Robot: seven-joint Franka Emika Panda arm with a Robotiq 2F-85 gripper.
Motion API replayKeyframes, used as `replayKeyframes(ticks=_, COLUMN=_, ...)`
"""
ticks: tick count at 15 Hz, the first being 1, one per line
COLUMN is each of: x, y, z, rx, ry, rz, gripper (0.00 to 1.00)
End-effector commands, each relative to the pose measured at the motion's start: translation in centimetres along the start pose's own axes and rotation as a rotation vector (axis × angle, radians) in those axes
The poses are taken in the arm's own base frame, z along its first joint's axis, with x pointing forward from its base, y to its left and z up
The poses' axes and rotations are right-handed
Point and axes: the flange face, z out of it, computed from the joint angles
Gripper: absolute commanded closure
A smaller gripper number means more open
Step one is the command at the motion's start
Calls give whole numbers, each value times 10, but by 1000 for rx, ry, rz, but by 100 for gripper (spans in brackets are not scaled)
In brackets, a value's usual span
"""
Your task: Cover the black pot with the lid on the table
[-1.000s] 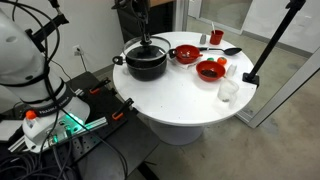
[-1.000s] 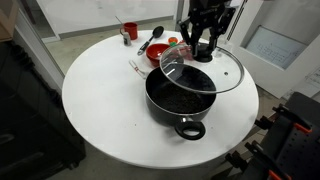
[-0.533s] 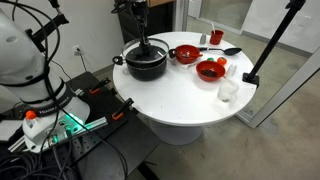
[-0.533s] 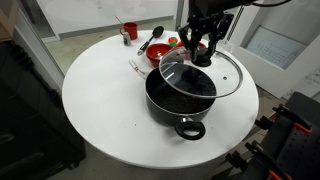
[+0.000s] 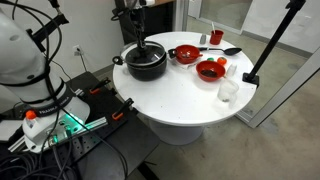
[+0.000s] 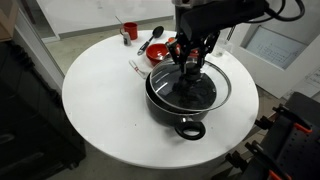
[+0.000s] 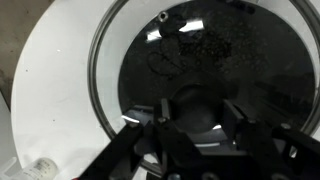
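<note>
The black pot (image 6: 183, 112) (image 5: 146, 66) stands on the round white table (image 6: 105, 105) (image 5: 185, 100). The clear glass lid (image 6: 205, 88) with a metal rim lies over the pot's mouth, off-centre and not yet seated on it. My gripper (image 6: 191, 66) (image 5: 140, 46) is straight above the pot and shut on the lid's black centre knob. In the wrist view the fingers (image 7: 195, 115) close on the dark knob, with the lid's glass (image 7: 190, 50) and rim filling the frame over the pot's dark inside.
Two red bowls (image 5: 186, 54) (image 5: 211, 69), a black spoon (image 5: 229, 50), a red cup (image 5: 216, 38) and a clear cup (image 5: 228, 90) are on the table beyond the pot. In an exterior view a red bowl (image 6: 158, 50) and a red cup (image 6: 129, 31) stand behind the pot.
My gripper has moved the lid slightly sideways over the pot and lowered it a little towards the mouth.
</note>
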Motion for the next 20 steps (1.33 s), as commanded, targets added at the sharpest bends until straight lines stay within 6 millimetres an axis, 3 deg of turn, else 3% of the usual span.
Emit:
replayKeyframes(ticks=1, x=0, y=-21, z=-4, rx=12, ry=32, rz=2, gripper=75)
replayKeyframes(ticks=5, x=7, y=-28, z=0, rx=16, ry=33, rz=16, gripper=75)
replayKeyframes(ticks=15, x=32, y=-25, z=11, rx=15, ry=22, rz=63, gripper=75)
replayKeyframes(ticks=20, x=35, y=-25, z=22, rx=5, ry=15, rz=65, gripper=75)
